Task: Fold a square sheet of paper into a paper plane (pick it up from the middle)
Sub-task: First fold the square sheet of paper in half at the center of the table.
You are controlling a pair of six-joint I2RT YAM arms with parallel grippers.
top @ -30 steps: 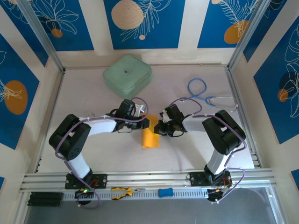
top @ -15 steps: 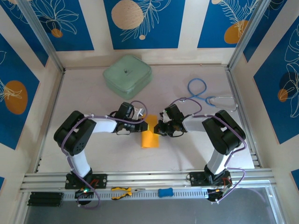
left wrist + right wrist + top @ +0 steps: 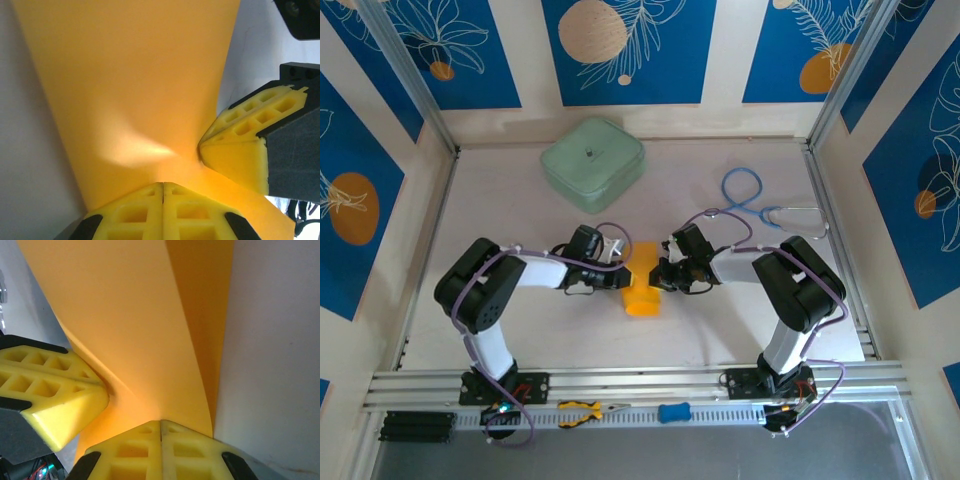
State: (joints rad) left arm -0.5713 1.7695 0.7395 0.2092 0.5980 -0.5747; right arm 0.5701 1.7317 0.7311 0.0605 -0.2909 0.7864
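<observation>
Pale tabletop [image 3: 720, 325], blue leaf-print walls [image 3: 630, 50] round it. Paper [image 3: 642, 290] is mid-table between our two arms, well apart from the mint case [image 3: 592, 163] at the back. It reads as a narrow folded strip running near to far, not a flat square. So we judge we're in an early lengthwise fold, far from finished.

Left gripper [image 3: 618, 272] reaches in from the left, right gripper [image 3: 665, 272] from the right. Their tips nearly meet about midway along the paper.

Both are clamped on the paper:
- Left wrist view: our pads [image 3: 130, 217] are pressed flat together, paper fans out from the seam, and the right gripper pinches the right edge just beside them.
- Right wrist view mirrors that: pads [image 3: 190, 457] closed on the paper, left gripper at the left edge.

Why two grips this close? Likely one pins the layers while the other sets or tightens the crease. The paper bows between them and a soft ridge shows in both wrist views, so we judge it isn't creased sharp here.

Risk as we see it: thin paper under opposed pulls is easy to tear, or the fold skews.
</observation>
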